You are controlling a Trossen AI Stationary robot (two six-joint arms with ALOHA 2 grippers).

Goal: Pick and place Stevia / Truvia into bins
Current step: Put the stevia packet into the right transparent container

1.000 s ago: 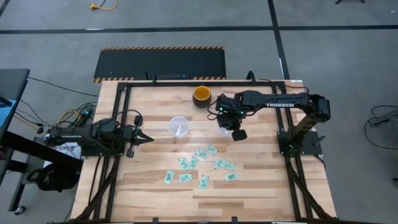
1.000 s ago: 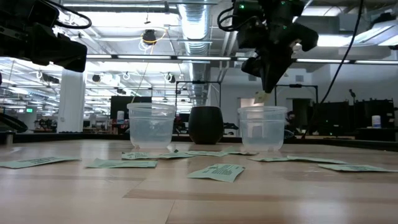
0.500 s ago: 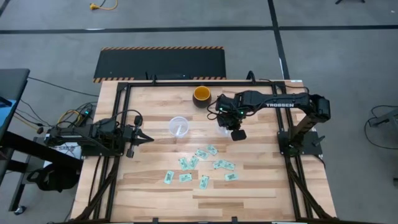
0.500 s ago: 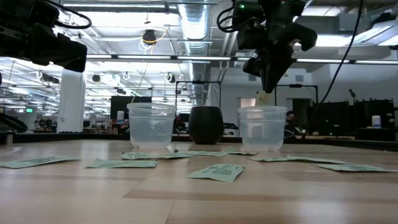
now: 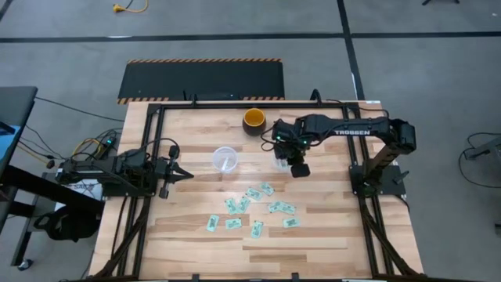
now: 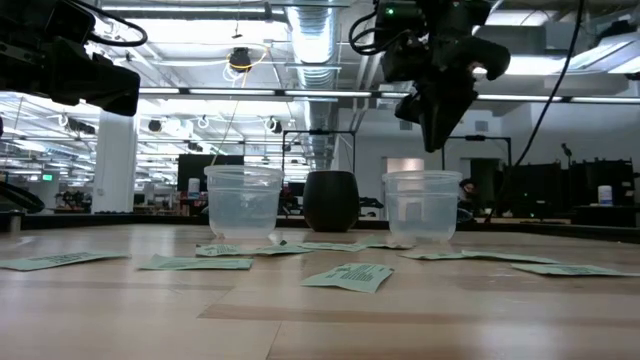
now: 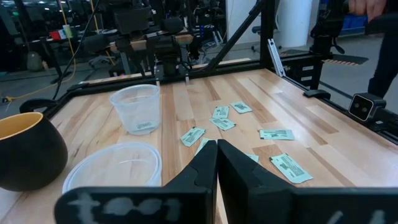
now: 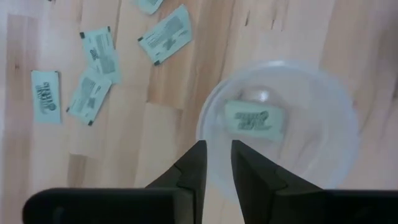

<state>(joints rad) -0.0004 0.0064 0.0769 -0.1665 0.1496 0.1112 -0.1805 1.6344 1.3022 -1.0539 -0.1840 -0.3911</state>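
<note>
My right gripper hovers above the right clear cup, fingers pointing down, open by a narrow gap and holding nothing. One green-and-white sachet lies flat on that cup's bottom. In the low view the gripper's tips hang just above the cup's rim. The left clear cup stands upright on the table. Several more sachets lie flat on the wood nearer the near edge. My left gripper waits, shut, at the table's left side, left of the left cup.
A dark bowl with an orange inside stands near the far edge, between the two cups. The loose sachets are spread over the table's middle and near part. The black frame rails run along the table's sides.
The sachet that hung from my right gripper's fingertips over the right cup has left them and dropped into the cup, where it now lies flat on the bottom. The gripper has let go and stays above the cup.
</note>
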